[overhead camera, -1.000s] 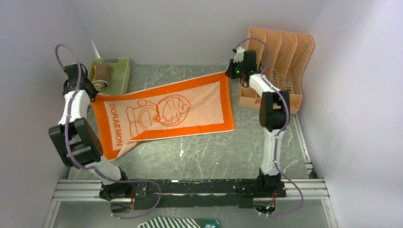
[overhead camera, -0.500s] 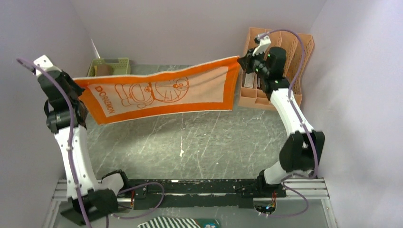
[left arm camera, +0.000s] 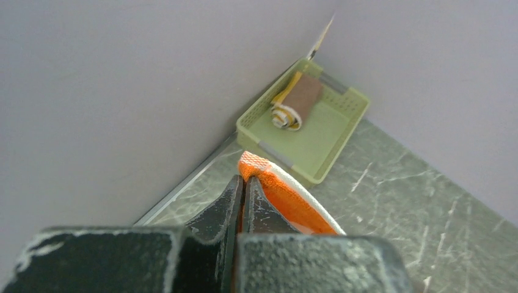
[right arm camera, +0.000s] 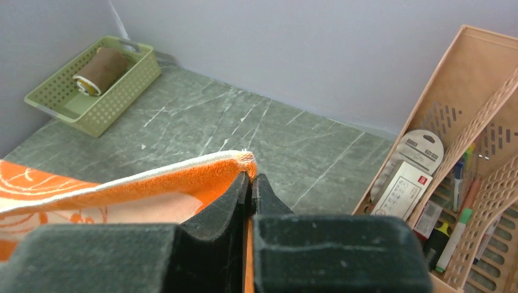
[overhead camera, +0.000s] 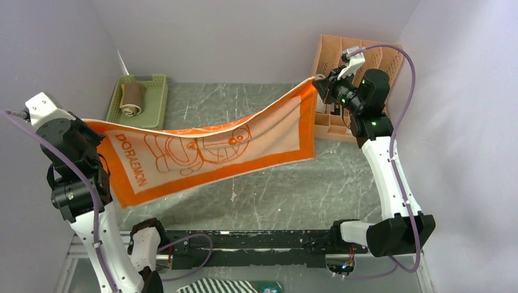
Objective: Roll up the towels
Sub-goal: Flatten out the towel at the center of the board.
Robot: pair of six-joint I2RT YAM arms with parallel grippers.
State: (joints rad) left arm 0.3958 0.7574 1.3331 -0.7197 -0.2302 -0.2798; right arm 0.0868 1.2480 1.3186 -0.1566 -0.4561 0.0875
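Note:
The large orange-bordered towel (overhead camera: 207, 152) with the DORAEMON cartoon hangs in the air, stretched between both arms and sagging in the middle. My left gripper (overhead camera: 85, 125) is shut on its left top corner (left arm camera: 256, 168). My right gripper (overhead camera: 317, 82) is shut on its right top corner (right arm camera: 241, 162). The towel's lower edge hangs near the marble table. A smaller yellow-tan towel (overhead camera: 131, 101) lies rolled in the pale green basket (overhead camera: 156, 97), also seen in the left wrist view as a roll (left arm camera: 296, 104) and in the right wrist view as a roll (right arm camera: 101, 68).
A peach file organiser (overhead camera: 391, 64) with pens and packets stands at the back right, close behind my right gripper. Grey walls close in left, back and right. The green basket (left arm camera: 330, 131) sits in the back left corner.
Both arms have lifted the orange towel off the table and pulled it taut, then drawn it nearer; the towel now sags.

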